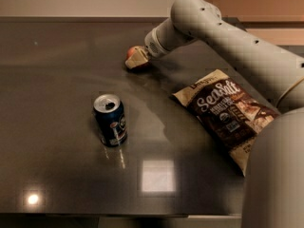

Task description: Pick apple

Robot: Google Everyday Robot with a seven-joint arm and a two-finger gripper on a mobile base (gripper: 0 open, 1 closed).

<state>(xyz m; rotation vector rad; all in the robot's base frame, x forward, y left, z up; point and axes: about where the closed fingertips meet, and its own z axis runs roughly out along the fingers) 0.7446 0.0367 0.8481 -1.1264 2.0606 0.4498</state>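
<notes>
We see the pale grey robot arm (213,27) reaching from the right across the dark, glossy surface (57,70). Its beige pincer (136,61) rests low at the far middle of the surface. The small round red-orange apple (130,52) sits right against the pincer's far left side, partly hidden by it. We cannot tell whether the pincer is open or closed. A dark blue soda can (110,120) stands upright nearer the front. A brown snack bag (228,110) lies flat to the right.
</notes>
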